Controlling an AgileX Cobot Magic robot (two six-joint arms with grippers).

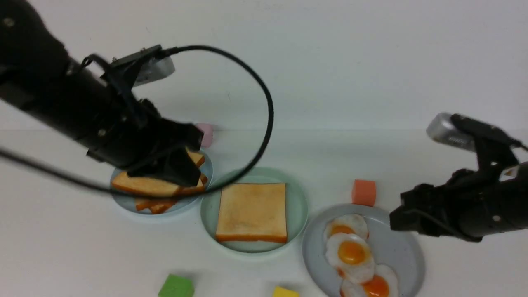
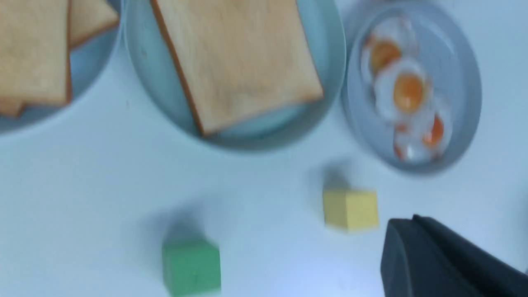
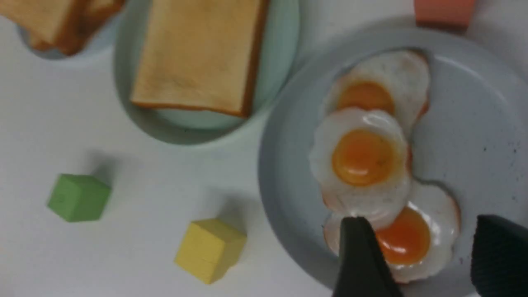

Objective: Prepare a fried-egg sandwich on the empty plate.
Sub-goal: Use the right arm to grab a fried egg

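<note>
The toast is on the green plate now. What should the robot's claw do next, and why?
Probably lower the open right claw onto the fried egg just under it and pinch it. One toast slice already lies on the mint-green plate with no egg on top, and the claw hangs right over that egg.

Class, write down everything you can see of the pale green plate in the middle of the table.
The mint-green plate is round, shallow, low-rimmed and matte-looking, perhaps plastic. It sits flat on the white table, between a pale-blue plate and a grey speckled plate, close to both. One square golden toast slice lies flat on it, with rim showing around it. Nothing else lies on it.
</note>
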